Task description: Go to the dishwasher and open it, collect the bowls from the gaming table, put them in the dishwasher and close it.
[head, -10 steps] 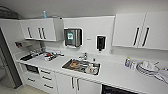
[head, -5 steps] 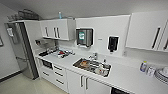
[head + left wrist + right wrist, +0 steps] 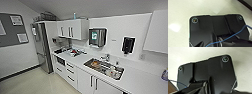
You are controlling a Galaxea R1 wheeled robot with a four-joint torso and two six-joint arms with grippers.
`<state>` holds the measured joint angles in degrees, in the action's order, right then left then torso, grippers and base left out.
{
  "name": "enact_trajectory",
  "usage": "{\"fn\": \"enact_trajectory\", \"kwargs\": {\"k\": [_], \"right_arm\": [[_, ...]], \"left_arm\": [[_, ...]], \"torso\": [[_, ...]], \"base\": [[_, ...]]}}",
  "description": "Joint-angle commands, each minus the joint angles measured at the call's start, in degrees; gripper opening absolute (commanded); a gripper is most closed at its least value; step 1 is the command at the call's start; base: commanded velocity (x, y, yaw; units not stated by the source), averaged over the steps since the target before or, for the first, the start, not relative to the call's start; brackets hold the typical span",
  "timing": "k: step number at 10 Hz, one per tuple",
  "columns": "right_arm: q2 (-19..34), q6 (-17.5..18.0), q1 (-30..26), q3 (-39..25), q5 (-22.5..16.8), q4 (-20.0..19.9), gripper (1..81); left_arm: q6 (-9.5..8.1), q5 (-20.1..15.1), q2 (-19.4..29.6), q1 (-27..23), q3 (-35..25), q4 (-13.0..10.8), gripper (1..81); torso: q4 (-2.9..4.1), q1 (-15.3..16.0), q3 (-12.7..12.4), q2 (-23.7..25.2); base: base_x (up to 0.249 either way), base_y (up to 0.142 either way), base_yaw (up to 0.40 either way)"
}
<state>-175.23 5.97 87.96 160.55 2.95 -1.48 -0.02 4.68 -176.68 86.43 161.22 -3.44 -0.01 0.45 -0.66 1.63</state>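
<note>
I face a white kitchen counter with a steel sink set into it. A small dark-fronted appliance sits under the counter at its left end; I cannot tell whether it is the dishwasher. The bowls and the gaming table are out of view. In both wrist views my own dark plate hangs over a pale floor, and the state of the grippers cannot be made out.
A tall steel fridge stands at the counter's left end. White drawers and doors run below the counter, wall cabinets above. A towel dispenser and a black dispenser hang on the wall. Pale floor lies at left.
The whole head picture has shifted: the camera has turned left, so the sink now sits further right and a grey noticeboard has come into view.
</note>
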Motion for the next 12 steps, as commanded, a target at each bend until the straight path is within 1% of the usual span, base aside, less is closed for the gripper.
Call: {"fn": "enact_trajectory", "kwargs": {"k": [1,6,7,8,12], "right_arm": [[0.0,-0.1,-3.4,-0.1,-3.0,-0.5,81.1],[-0.2,-0.3,-3.0,0.0,-3.0,0.0,81.1],[-0.2,-0.3,-2.8,-0.1,-3.0,0.8,81.1],[-0.2,-0.3,-2.7,-0.2,-3.0,1.0,81.1],[-0.8,0.0,-2.7,-0.2,-3.0,0.8,81.1]], "left_arm": [[0.2,-2.7,-0.3,-3.3,0.7,-0.9,81.1],[0.29,-2.7,-0.6,-3.5,1.0,-1.0,81.1],[0.29,-2.7,-0.6,-3.6,1.0,-1.0,81.1],[0.29,-2.7,-0.6,-3.7,1.0,-1.6,81.1],[0.2,-2.7,-0.7,-3.7,1.2,-1.7,81.1]], "torso": [[0.0,0.0,0.0,0.0],[0.0,0.0,0.0,0.0],[0.0,0.0,0.0,0.0],[0.0,0.0,0.0,0.0],[0.0,0.0,0.0,0.0]], "base": [[0.0,0.0,0.357],[0.0,0.0,0.357],[0.0,0.0,0.357],[0.0,0.0,0.357],[0.0,0.0,0.357]]}}
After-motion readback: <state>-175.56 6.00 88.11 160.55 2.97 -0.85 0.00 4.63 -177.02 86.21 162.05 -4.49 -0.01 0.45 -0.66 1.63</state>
